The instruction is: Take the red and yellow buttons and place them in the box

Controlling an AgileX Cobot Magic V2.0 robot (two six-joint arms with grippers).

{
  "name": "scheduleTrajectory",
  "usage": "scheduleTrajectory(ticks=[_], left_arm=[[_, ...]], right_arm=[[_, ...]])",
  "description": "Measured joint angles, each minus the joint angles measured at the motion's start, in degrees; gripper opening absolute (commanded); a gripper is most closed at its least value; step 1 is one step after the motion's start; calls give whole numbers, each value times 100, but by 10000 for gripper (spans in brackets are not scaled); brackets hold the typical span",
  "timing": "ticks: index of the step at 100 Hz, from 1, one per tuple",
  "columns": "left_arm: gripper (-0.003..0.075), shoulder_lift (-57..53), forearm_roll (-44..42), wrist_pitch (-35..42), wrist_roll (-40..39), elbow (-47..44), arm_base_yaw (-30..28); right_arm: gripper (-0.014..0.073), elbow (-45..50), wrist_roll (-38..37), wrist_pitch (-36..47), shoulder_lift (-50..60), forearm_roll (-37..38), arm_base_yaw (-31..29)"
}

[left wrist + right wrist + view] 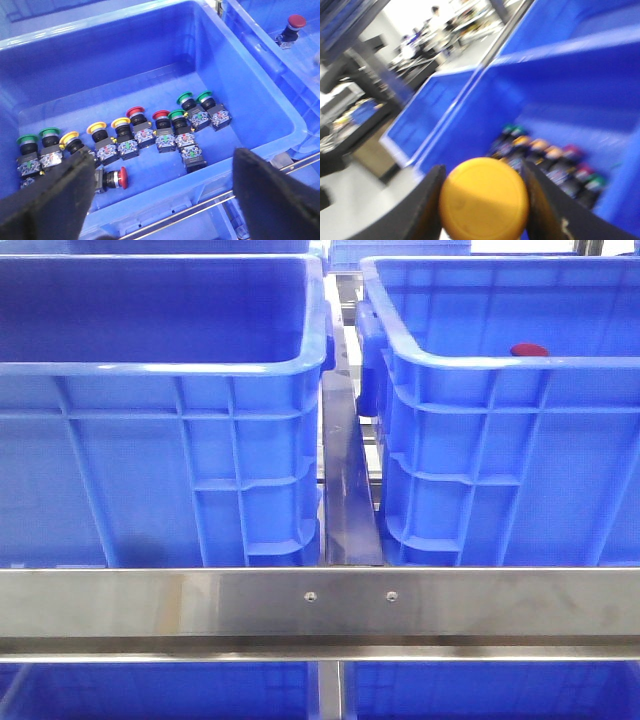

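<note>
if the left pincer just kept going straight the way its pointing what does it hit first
Probably the row of push buttons on the floor of the blue crate. The open left pincer looks down into it, nothing between, perhaps the red button lying on its side first. Depth is unclear.

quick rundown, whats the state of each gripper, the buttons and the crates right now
right gripper: shut on a yellow button
left gripper: open, holding nothing
left crate: holds a row of red, yellow and green buttons
red button: lying on its side
right crate: one red button inside
</note>
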State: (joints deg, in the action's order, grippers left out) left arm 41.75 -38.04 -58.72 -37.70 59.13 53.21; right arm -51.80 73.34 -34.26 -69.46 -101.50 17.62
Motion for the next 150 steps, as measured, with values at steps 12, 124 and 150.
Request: scheduleTrajectory(ticks=[12, 124, 150], left_arm=[[267, -42, 0, -13, 0, 0, 0], [-19, -42, 0, -13, -7, 0, 0], [-19, -42, 0, -13, -7, 0, 0]], right_arm=[[219, 0, 360, 371, 280, -16, -396], [219, -1501, 2297, 3426, -2841, -301, -2436], [219, -2159, 2369, 3545, -3799, -313, -2436]])
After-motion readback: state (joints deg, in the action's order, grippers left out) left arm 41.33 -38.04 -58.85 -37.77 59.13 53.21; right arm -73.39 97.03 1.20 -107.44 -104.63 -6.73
